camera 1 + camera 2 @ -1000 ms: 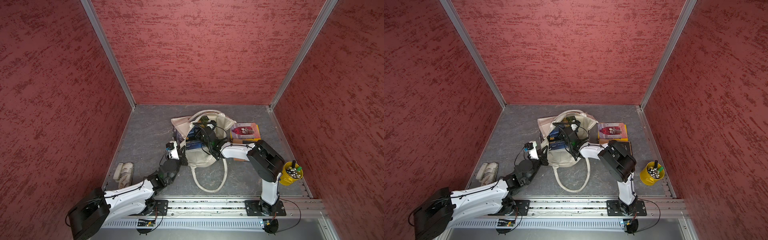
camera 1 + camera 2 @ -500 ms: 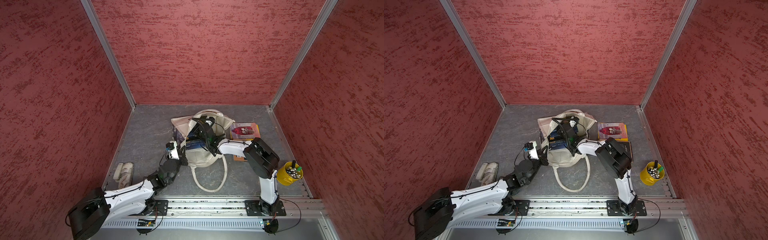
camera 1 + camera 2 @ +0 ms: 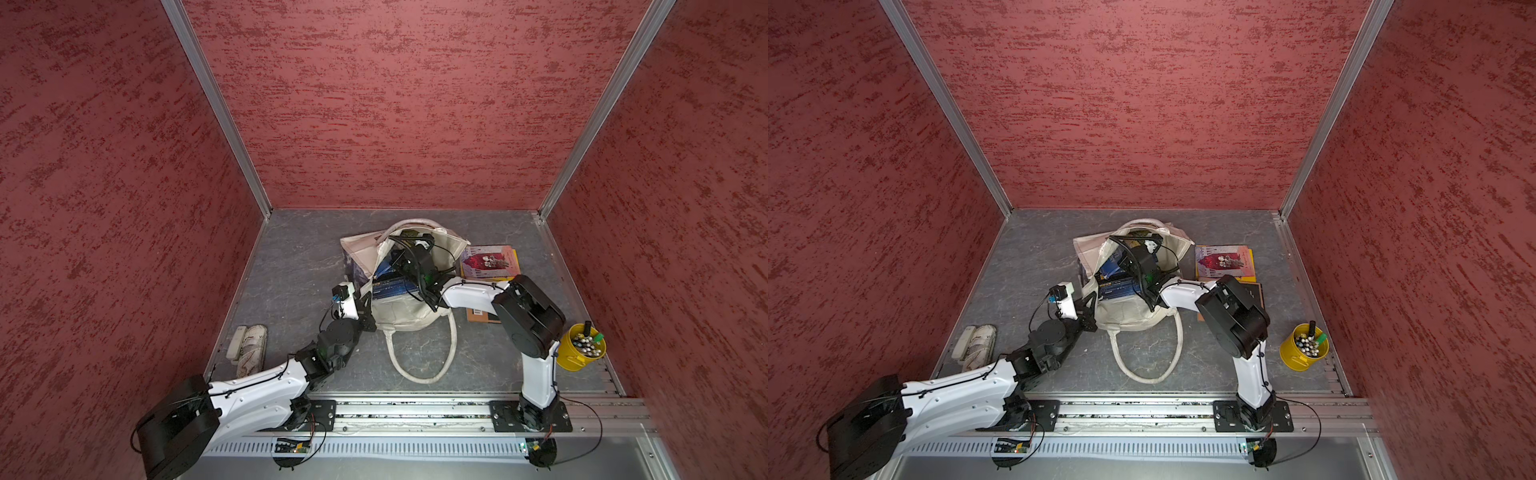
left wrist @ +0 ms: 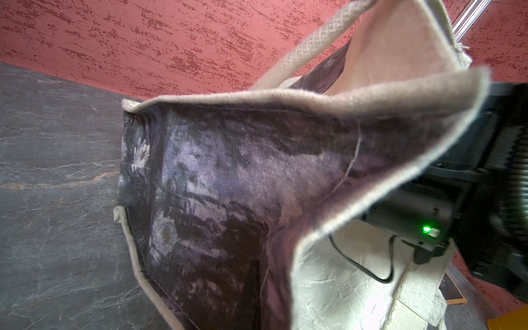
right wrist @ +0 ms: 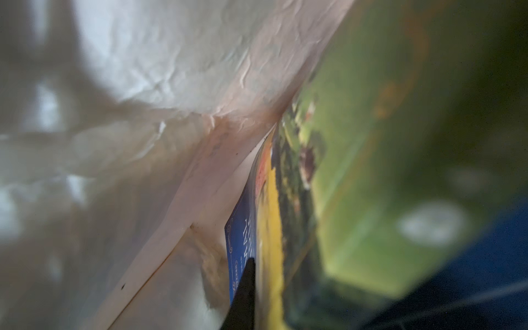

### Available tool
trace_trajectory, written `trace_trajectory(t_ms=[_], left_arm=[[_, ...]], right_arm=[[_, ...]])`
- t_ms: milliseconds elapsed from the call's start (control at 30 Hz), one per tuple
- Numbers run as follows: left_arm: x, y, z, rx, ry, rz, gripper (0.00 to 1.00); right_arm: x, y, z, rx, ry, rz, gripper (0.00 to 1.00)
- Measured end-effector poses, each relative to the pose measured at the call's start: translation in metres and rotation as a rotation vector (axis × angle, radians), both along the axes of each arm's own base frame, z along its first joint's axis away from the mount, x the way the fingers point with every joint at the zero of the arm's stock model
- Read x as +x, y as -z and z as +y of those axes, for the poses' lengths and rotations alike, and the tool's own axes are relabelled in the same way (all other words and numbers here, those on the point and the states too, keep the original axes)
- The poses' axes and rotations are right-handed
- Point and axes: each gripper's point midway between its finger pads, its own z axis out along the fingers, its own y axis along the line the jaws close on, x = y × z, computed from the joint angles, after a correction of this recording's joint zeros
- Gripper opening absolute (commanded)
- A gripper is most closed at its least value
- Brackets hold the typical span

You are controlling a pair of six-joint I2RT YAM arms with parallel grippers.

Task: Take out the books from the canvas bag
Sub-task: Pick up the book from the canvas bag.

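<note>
Top views: canvas bag [image 3: 409,316] sits mid-desk [image 3: 299,266], mouth open, both arms at it.
Left tool [image 3: 367,306] closed, pinching bag's rim on left arm's side. Right tool [image 3: 400,258] deep inside bag, closed; one fingertip [image 5: 245,288] wedged between navy book [image 5: 238,243] and landscape-cover book [image 5: 357,143], grip unclear. Pink-cover book [image 3: 488,262] lies on desk beside bag.

Both arms extended toward centre — left pincer [image 3: 368,306] closed; right pincer [image 3: 400,258] closed, angled downward.
</note>
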Motion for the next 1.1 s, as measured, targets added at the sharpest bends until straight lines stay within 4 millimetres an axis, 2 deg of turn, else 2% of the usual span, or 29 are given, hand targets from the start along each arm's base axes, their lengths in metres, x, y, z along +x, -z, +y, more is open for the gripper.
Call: trace_trajectory(t_ms=[200,333,633,767,900,1100], left_arm=[[0.000,0.001,0.001,0.000,-0.009,0.004,0.00],[0.001,0.001,0.002,0.001,-0.012,0.004,0.00],[0.000,0.004,0.003,-0.002,-0.020,0.018,0.00],[0.001,0.005,0.005,-0.001,-0.029,0.020,0.00],[0.001,0.006,0.006,0.003,-0.034,0.021,0.00],[0.001,0.006,0.006,0.003,-0.036,0.022,0.00]], right_arm=[[-0.027,-0.023,-0.013,-0.044,-0.048,-0.035,0.00],[-0.043,-0.037,-0.014,-0.083,-0.102,-0.068,0.00],[-0.079,-0.061,-0.027,-0.184,-0.220,-0.126,0.00],[-0.097,-0.072,-0.039,-0.212,-0.254,-0.161,0.00],[-0.115,-0.085,-0.052,-0.219,-0.277,-0.202,0.00],[-0.134,-0.110,-0.056,-0.186,-0.336,-0.274,0.00]])
